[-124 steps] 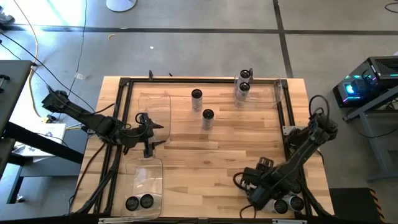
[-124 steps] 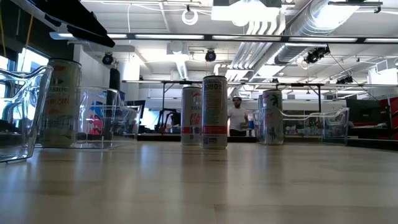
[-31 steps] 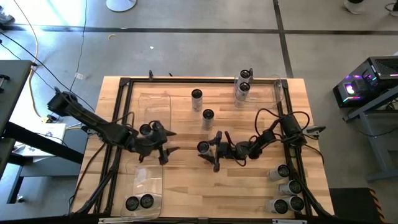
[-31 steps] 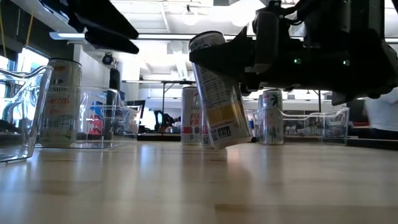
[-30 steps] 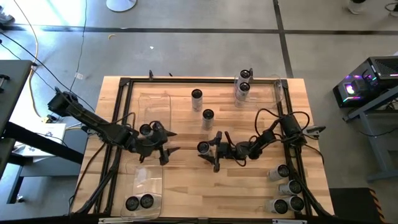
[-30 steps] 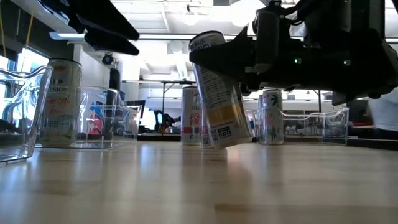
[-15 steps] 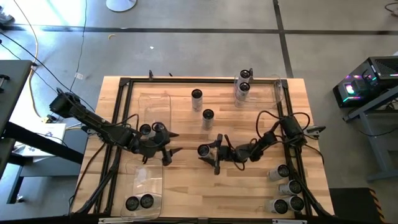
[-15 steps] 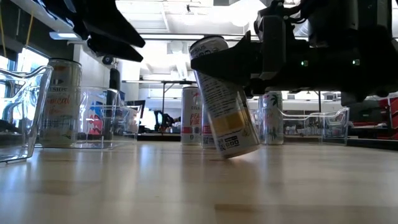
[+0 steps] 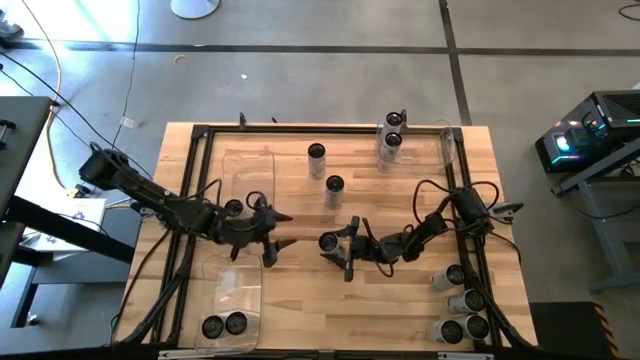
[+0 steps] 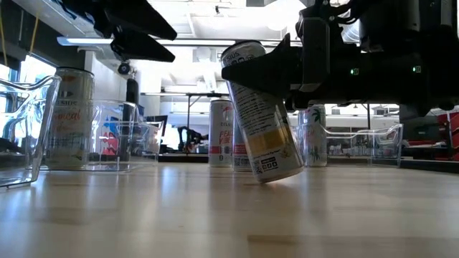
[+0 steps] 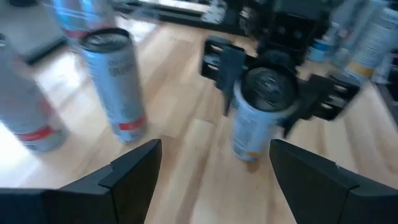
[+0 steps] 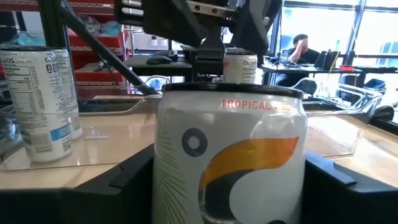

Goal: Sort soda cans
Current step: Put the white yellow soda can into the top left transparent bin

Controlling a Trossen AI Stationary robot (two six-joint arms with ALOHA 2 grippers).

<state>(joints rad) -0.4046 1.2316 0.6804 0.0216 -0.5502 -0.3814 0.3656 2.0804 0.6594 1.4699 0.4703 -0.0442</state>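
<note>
Sort is roughly half done, judging by the layout. From the table's centre in the high view: two dark-topped cans sit in the clear bin (image 9: 232, 296) at 7 o'clock, several dark-topped cans (image 9: 458, 302) lie grouped by the table's edge at 4 o'clock, and two more stand in the bin (image 9: 432, 143) at 1 o'clock. Left to place: two loose cans (image 9: 325, 170) at 12 o'clock, the group at 4 o'clock, plus the can in hand.

Right hand (image 9: 340, 243) is near centre, fingers either side of the tilted can (image 10: 262, 113); I'd call it clamped, though the grip may be loosening. Left hand (image 9: 274, 231) hangs at 9 o'clock, fingers apart, holding nothing, pointed at that can.

The low view shows the can leaning, bottom edge at or just above the table; overhead hides that. Right wrist view reads the can's "TROPICAL" label (image 12: 230, 155). Left wrist view shows its top (image 11: 268, 87) between the right hand's fingers.
</note>
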